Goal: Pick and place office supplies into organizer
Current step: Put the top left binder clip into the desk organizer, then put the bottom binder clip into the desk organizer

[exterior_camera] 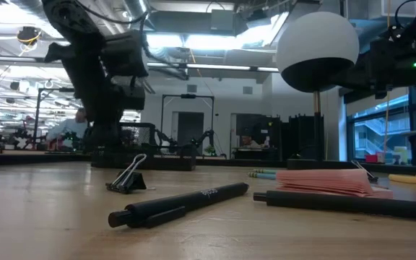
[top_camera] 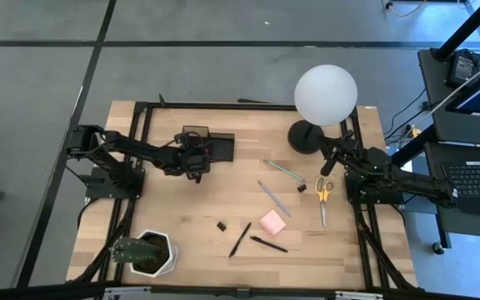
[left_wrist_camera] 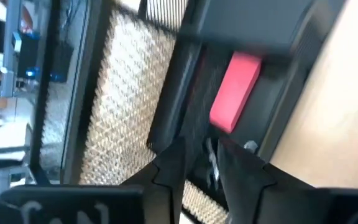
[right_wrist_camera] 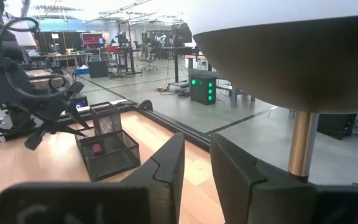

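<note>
The black mesh organizer stands at the table's far middle, and a pink eraser lies in its low compartment. My left gripper hangs over the organizer's near side, letting go of a small binder clip. My right gripper waits partly open beside the lamp base, touching nothing. On the wood lie yellow-handled scissors, a pink sticky pad, two black pens, two pencils and two more binder clips. My left gripper is releasing the binder clip from between its two fingers; only the clip's silver wire handle shows in the narrow gap, its black body lost against the dark tray. The fingers come from above, pointing down into the organizer. The clip is clear of the table.
A lamp with a white globe and a round black base stands at the far right, close to my right gripper. A white hexagonal plant pot sits at the near left corner. Bare wood lies between the organizer and the pot.
</note>
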Motion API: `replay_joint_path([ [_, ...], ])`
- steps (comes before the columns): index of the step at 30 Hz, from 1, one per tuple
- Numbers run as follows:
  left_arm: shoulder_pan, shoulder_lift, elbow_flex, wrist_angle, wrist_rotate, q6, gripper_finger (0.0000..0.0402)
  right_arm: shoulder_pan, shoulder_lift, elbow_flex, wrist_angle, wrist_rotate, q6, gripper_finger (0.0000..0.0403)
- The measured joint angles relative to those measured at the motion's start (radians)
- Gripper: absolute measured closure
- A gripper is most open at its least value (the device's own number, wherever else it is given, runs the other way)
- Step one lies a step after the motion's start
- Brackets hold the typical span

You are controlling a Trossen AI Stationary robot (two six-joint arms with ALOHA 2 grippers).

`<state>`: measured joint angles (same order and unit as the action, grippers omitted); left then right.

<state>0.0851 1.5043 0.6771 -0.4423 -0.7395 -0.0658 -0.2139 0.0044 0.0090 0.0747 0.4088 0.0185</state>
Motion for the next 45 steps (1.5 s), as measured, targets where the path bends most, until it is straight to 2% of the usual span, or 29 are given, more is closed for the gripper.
replay_joint_path([
  [9,-0.082,0.000,0.125,-0.006,0.008,0.087,0.0315,0.000,0.000,0.000,0.000,0.000,-0.001,0.0322],
  [12,-0.111,0.000,0.168,-0.005,0.098,0.087,0.0314,0.000,0.000,0.000,0.000,0.000,-0.001,0.0322],
  [14,-0.126,-0.001,0.195,-0.004,0.243,0.080,0.0314,0.000,0.000,0.000,0.000,0.000,0.000,0.0322],
  [20,-0.161,-0.001,0.221,0.087,0.859,0.063,0.0313,0.000,0.000,0.000,0.000,0.000,0.002,0.0322],
  [22,-0.180,-0.001,0.221,0.127,1.006,0.084,0.0313,0.000,0.000,0.000,0.000,0.000,0.002,0.0322],
  [24,-0.199,-0.001,0.221,0.166,1.090,0.101,0.0313,0.000,0.000,0.000,0.000,0.000,0.002,0.0322],
  [29,-0.228,0.016,0.221,0.252,1.094,0.068,0.0313,0.000,0.000,0.000,0.000,0.000,0.031,0.0322],
  [33,-0.229,0.094,0.221,0.299,1.099,0.028,0.0313,0.000,0.000,0.000,-0.001,-0.001,0.054,0.0322],
  [39,-0.236,0.209,0.219,0.407,1.259,-0.010,0.0313,0.000,0.000,0.000,-0.001,-0.002,0.059,0.0322],
  [45,-0.236,0.224,0.220,0.404,1.221,0.007,0.0313,0.000,0.000,0.000,-0.001,-0.002,0.055,0.0322],
])
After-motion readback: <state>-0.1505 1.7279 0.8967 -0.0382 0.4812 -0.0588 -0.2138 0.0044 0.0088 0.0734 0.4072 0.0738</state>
